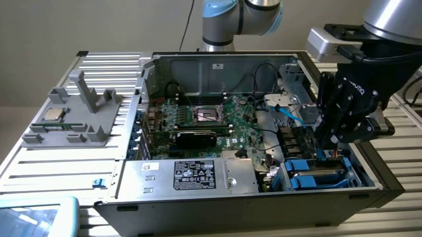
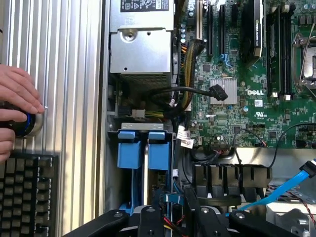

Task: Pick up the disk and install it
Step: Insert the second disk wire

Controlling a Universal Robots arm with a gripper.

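Exterior view showed the gripper (image 1: 327,148) low over the blue-railed disk (image 1: 316,173) at the case's (image 1: 369,163) four-o'clock corner; jaw state unclear.

Ribbed matt metal table (image 1: 59,163); glossy blue plastic rails (image 2: 143,150), probably disk's.
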